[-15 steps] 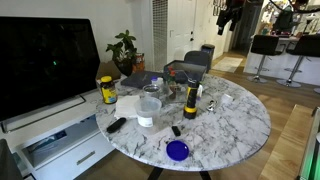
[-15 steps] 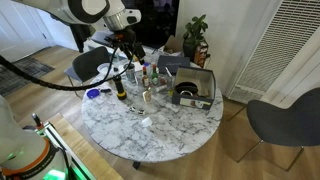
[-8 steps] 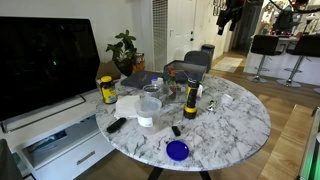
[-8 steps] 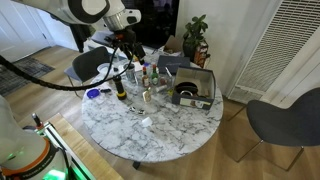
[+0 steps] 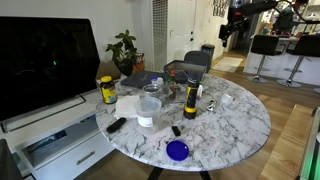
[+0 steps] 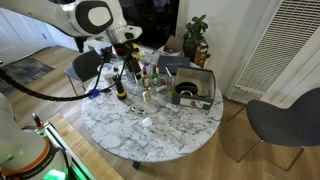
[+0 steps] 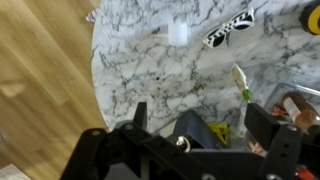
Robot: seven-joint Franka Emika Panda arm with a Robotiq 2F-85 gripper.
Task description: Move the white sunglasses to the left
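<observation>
Wrist view: the fingers [image 7: 140,118] are spread wide and hold nothing, high above the marble counter [image 7: 150,70]. The white sunglasses [image 7: 230,28] lie on the counter just beside a small white object [image 7: 178,33]. The label on the yellow-and-black bottle [image 5: 190,100] is too small to read.

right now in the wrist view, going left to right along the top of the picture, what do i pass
light wooden floor → grey-veined white marble table → small white round cup → white sunglasses with dark lenses → round yellow object at the right edge
</observation>
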